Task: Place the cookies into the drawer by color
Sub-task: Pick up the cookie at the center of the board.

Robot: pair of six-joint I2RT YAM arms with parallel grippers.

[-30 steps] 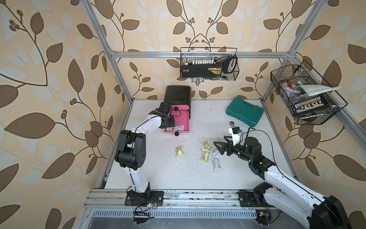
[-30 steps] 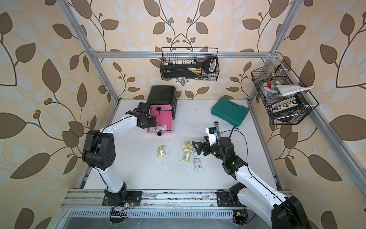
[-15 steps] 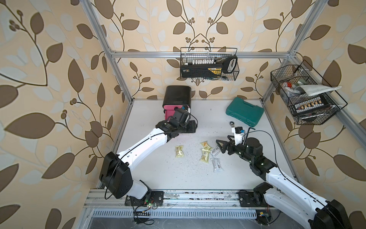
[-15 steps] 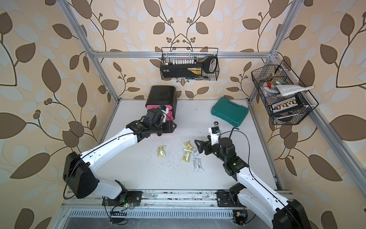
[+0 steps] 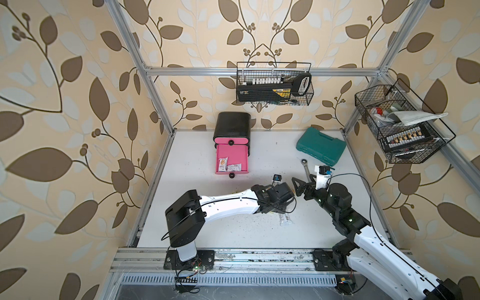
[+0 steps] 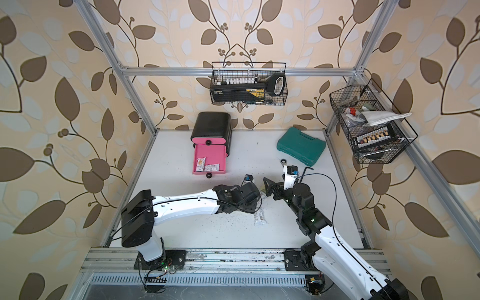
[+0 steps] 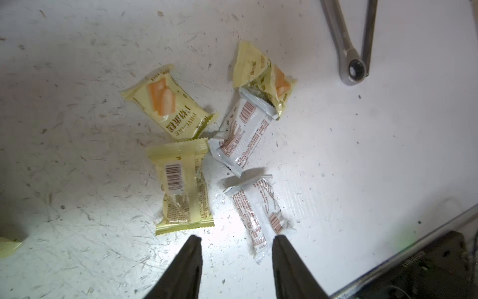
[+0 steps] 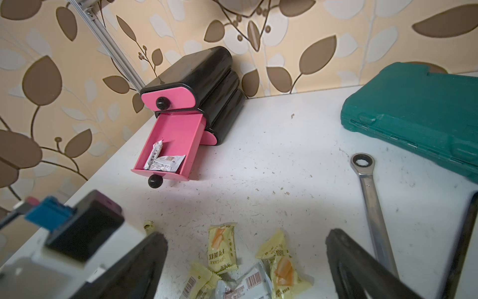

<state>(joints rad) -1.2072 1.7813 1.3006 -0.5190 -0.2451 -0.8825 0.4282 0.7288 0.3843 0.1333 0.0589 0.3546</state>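
Pale yellow and silver cookies [image 7: 239, 134], pink drawer [image 5: 235, 155] (black knob [image 5: 232, 175]), teal case [image 5: 321, 146]

Scuffed white table [image 5: 233, 233] with drawer [image 5: 232, 124], teal case [image 5: 321, 148], wrench [image 8: 372, 204] and loose cookies [image 7: 240, 134]

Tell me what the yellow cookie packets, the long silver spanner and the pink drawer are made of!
Pale yellow crinkly cookie packets: likely thin plastic film, glossy; creases and zigzag sealed ends show.
Long silver ring spanner: metal, probably steel, with a dull grey shine.
Open pink drawer: looks like moulded plastic, smooth, evenly coloured and thin-walled.
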